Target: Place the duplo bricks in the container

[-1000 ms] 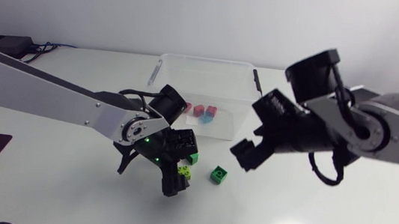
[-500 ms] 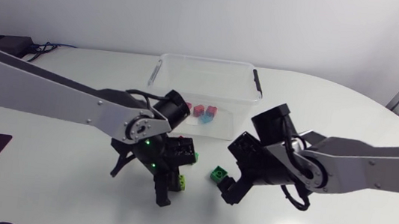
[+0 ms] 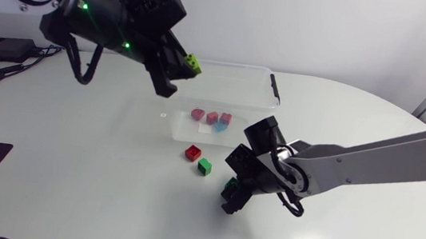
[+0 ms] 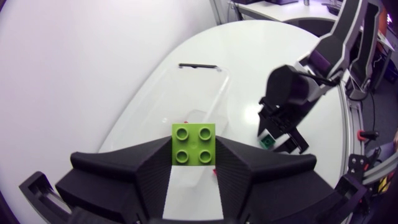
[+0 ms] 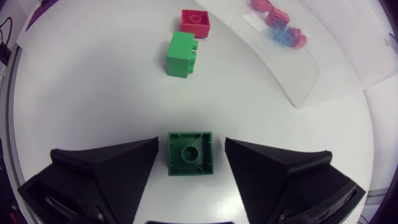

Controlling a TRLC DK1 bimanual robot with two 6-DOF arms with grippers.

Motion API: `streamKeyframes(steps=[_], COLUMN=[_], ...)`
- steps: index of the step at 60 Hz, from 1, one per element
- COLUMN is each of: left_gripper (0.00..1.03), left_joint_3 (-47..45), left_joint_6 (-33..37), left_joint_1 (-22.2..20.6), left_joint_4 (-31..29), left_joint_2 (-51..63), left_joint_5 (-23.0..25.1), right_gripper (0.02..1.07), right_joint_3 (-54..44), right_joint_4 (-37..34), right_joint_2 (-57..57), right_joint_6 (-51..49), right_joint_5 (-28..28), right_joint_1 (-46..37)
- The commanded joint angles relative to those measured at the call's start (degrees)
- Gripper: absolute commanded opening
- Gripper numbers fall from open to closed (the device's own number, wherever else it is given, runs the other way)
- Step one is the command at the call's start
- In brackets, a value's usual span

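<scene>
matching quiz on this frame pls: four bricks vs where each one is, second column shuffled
1. lime brick
2. red brick
3. pink bricks
4. upturned green brick

A. inside the container
B. on the table, next to the other green brick
C. on the table between the open fingers of the right gripper
D. clamped in the left gripper, up in the air

Pairs: 1-D, 2-B, 3-A, 4-C

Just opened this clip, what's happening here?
The left gripper holds a lime green duplo brick raised over the clear container, which already has a few bricks inside. The right gripper is down on the table, open around an upside-down green brick. A red brick and second green brick lie loose nearby.
</scene>
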Motion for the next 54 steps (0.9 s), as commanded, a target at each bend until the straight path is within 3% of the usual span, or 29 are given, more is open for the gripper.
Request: streamKeyframes(steps=[1, 14, 17, 19, 22, 23, 25, 37, 54], left_gripper=[0.28, 0.30, 0.35, 0.44, 0.66, 0.82, 0.99, 0.99, 0.99], left_joint_3=[1.6, 11.1, 13.1, 14.8, 16.5, 17.2, 17.8, 12.7, -10.0], left_joint_6=[-4.9, -9.6, -10.1, -10.3, -10.6, -11.0, -11.2, -13.3, -11.8], left_joint_1=[2.0, 3.1, 3.1, 3.1, 3.2, 3.2, 3.1, 3.3, 3.5], left_joint_4=[5.7, 12.2, 13.4, 13.8, 13.7, 13.8, 13.7, 15.0, 13.0], left_joint_2=[5.2, 19.7, 22.8, 25.0, 27.5, 28.4, 29.4, 23.9, 2.2], left_joint_5=[0.1, -1.6, -2.6, -3.3, -4.0, -4.5, -5.4, -7.0, -7.0], right_gripper=[0.31, 0.30, 0.30, 0.30, 0.30, 0.30, 0.30, 0.30, 0.31], right_joint_3=[-0.7, -2.0, -0.6, 0.6, 2.5, 3.2, 4.9, 13.4, 22.8], right_joint_4=[-0.6, -11.1, -14.6, -16.9, -19.9, -20.8, -22.7, -26.3, -23.3], right_joint_2=[0.8, -14.4, -18.1, -20.1, -22.6, -23.2, -24.5, -24.9, -17.7], right_joint_6=[-0.7, -0.6, -0.6, -0.6, -0.6, -0.6, -0.6, -0.4, 1.6], right_joint_5=[1.4, 1.6, 1.9, 1.9, 1.9, 1.9, 1.9, 1.8, 0.7], right_joint_1=[0.6, -0.1, -0.8, -1.2, -1.7, -1.9, -2.2, -5.0, -7.7])
